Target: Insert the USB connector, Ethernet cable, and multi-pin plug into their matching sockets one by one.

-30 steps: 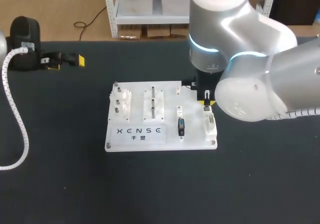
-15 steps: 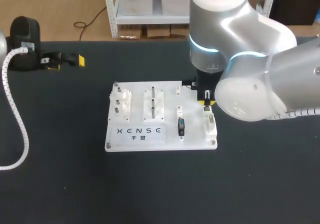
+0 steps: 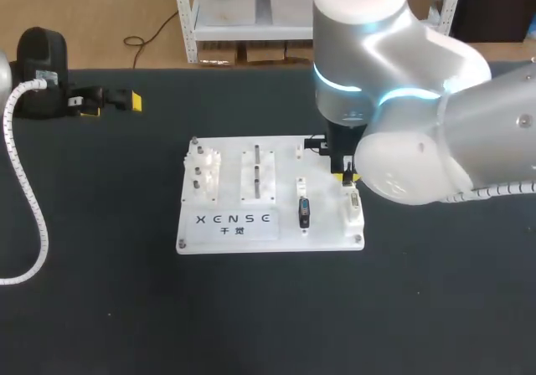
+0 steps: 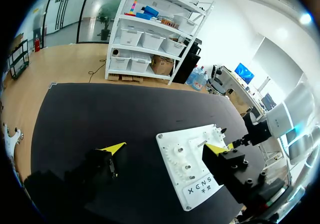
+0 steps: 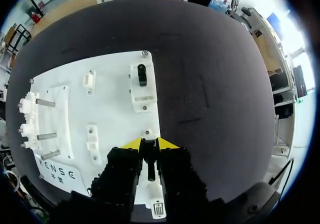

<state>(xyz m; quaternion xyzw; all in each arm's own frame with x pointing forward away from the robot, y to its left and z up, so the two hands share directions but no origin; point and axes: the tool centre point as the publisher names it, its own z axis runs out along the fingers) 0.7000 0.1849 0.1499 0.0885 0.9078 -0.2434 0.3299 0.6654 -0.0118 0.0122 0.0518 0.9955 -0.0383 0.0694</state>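
Black tabletop [image 3: 100, 308] carries a white plastic socket board [image 3: 230, 224]. At its right edge the right gripper [image 5: 149, 144] pinches a thin dark plug [image 5: 149, 164] between close-set yellow tips. The arm's bulk only partly hides this from the head view, and I cannot tell which plug it is. Far left, the left gripper [image 4: 165, 148] stands spread wide. A black connector [image 3: 303, 212] sits seated on the board.
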